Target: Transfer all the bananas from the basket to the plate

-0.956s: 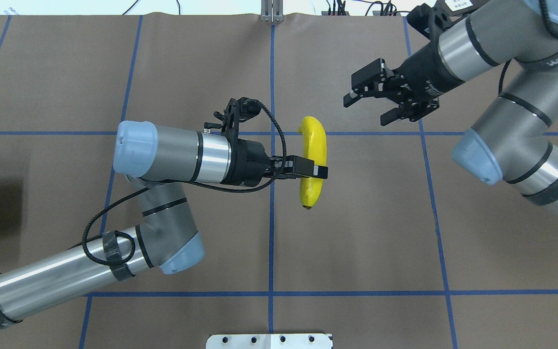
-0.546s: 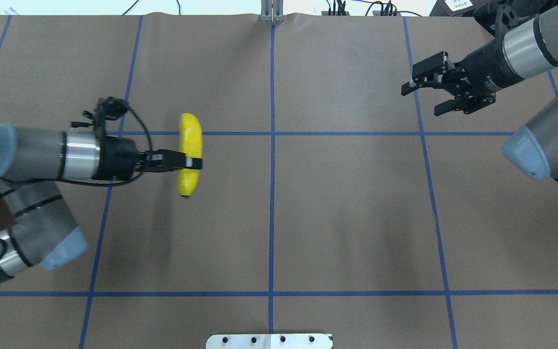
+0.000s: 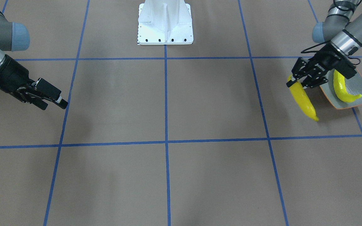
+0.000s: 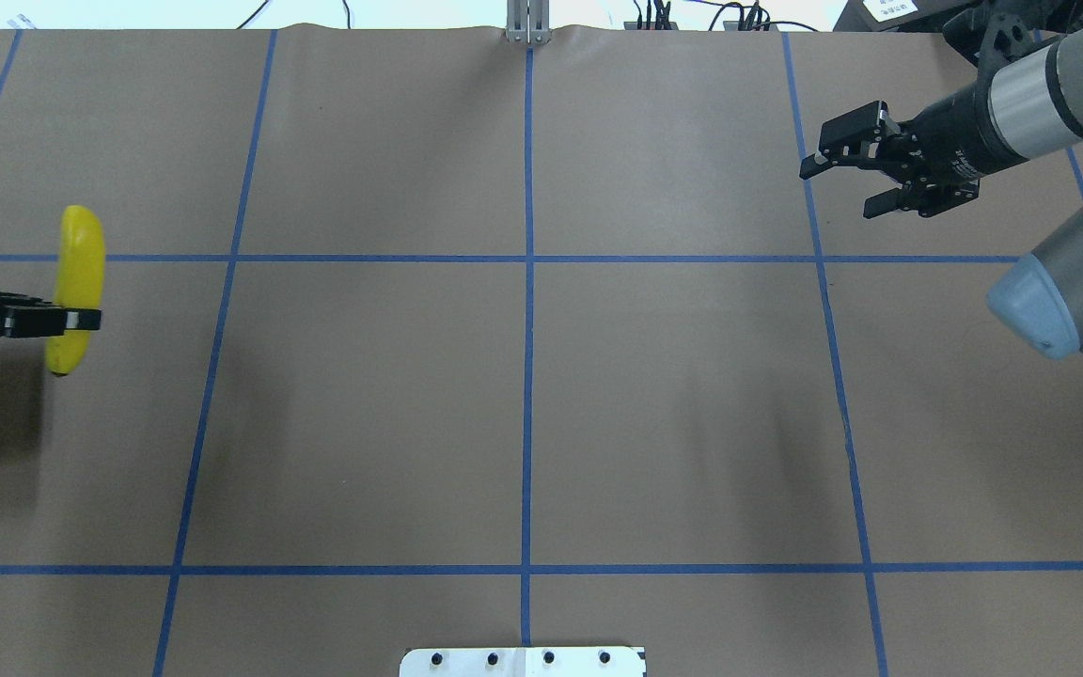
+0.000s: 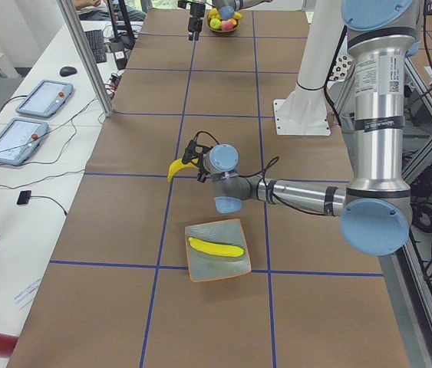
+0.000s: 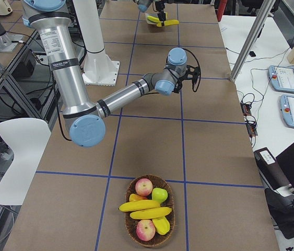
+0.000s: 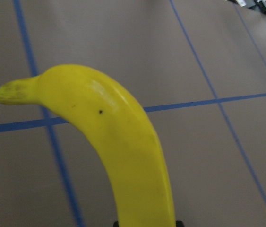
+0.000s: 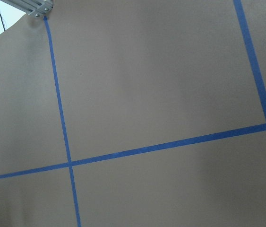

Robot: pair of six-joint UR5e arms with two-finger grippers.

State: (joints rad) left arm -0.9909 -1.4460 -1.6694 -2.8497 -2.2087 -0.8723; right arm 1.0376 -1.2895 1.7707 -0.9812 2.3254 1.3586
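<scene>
While the left claw hangs near the plate, it is clamped tight across a bright yellow banana. That fruit is up off the desk, over bare brown paper and not yet above the dish. The overhead view has the banana lying crosswise in the black fingers, and the left wrist camera is filled with its curved body and stubby stem. On the plate itself, a second banana lies in the grey-green hollow inside the thin orange rim.

Over at the other end, the right claw hovers above the blue tape grid with its jaws spread and nothing between them. Its wrist camera shows mostly paper and tape. The wicker basket sits well apart from both arms with red apples, a green one and yellow fruit in it. There is at least one banana in there, though from this distance I can't count them for sure.
</scene>
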